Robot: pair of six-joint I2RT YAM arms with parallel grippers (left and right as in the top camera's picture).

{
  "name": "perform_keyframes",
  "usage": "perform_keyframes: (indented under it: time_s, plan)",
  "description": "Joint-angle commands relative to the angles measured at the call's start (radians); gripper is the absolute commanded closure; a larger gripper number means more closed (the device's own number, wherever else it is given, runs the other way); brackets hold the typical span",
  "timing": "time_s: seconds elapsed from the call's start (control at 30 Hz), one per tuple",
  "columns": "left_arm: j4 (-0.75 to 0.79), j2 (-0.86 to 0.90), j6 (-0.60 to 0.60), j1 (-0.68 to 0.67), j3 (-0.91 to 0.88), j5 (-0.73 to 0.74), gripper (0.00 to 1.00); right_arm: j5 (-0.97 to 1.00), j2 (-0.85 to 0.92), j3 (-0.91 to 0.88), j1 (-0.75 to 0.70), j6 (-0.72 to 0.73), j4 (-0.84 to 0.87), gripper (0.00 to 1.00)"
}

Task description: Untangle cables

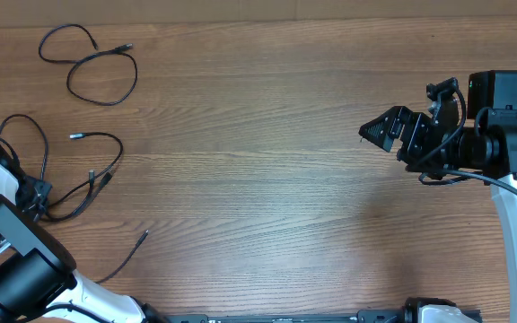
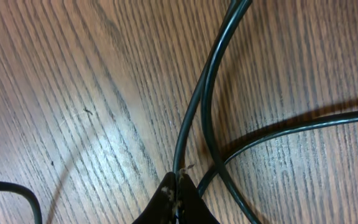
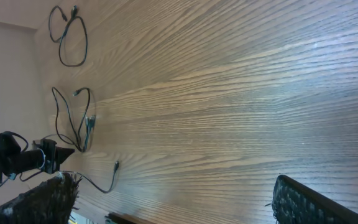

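Thin black cables lie at the table's left side. One cable [image 1: 97,65] rests apart in loose loops at the far left. A tangled group of cables [image 1: 92,170] lies below it, with a loose plug end [image 1: 144,236] nearby. My left gripper [image 1: 43,199] sits at that tangle's left edge. In the left wrist view the left gripper [image 2: 178,186] is shut, pinching one cable [image 2: 194,106] that runs up from its tips and crosses a second cable [image 2: 291,127]. My right gripper [image 1: 380,130] hovers open and holds nothing, far to the right; its fingers [image 3: 303,202] frame bare wood.
The wooden table [image 1: 267,179] stretches between the two arms. The right arm's thicker black cabling [image 1: 447,175] hangs beside its wrist. The left arm's white base [image 1: 25,269] fills the near left corner. Another cable stretch [image 2: 17,190] curves by the left wrist view's lower left.
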Motion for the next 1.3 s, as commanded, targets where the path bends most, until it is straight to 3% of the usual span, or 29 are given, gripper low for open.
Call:
perform_keyframes:
  time_s: [0.0, 0.33, 0.5, 0.8, 1.0, 1.27]
  plan:
    - [0.010, 0.038, 0.020, 0.006, 0.018, -0.005, 0.96, 0.006, 0.003, 0.014, -0.003, 0.004, 0.001, 0.00]
    - [0.072, 0.105, 0.045, 0.006, 0.018, 0.052, 0.96, 0.006, 0.003, 0.014, -0.003, 0.004, -0.008, 0.00]
    - [0.114, 0.106, 0.125, 0.006, 0.018, 0.152, 0.96, 0.006, 0.003, 0.014, -0.003, 0.004, -0.006, 0.00]
    - [0.107, 0.108, 0.127, 0.005, 0.018, 0.250, 0.96, 0.006, 0.003, 0.014, -0.003, 0.004, -0.010, 0.00]
    - [-0.005, 0.108, -0.001, -0.003, 0.018, 0.269, 0.96, 0.006, 0.003, 0.014, -0.003, 0.004, -0.008, 0.00]
    - [-0.027, 0.108, -0.038, -0.003, 0.018, 0.352, 0.96, 0.006, 0.003, 0.014, -0.003, 0.004, -0.006, 0.00]
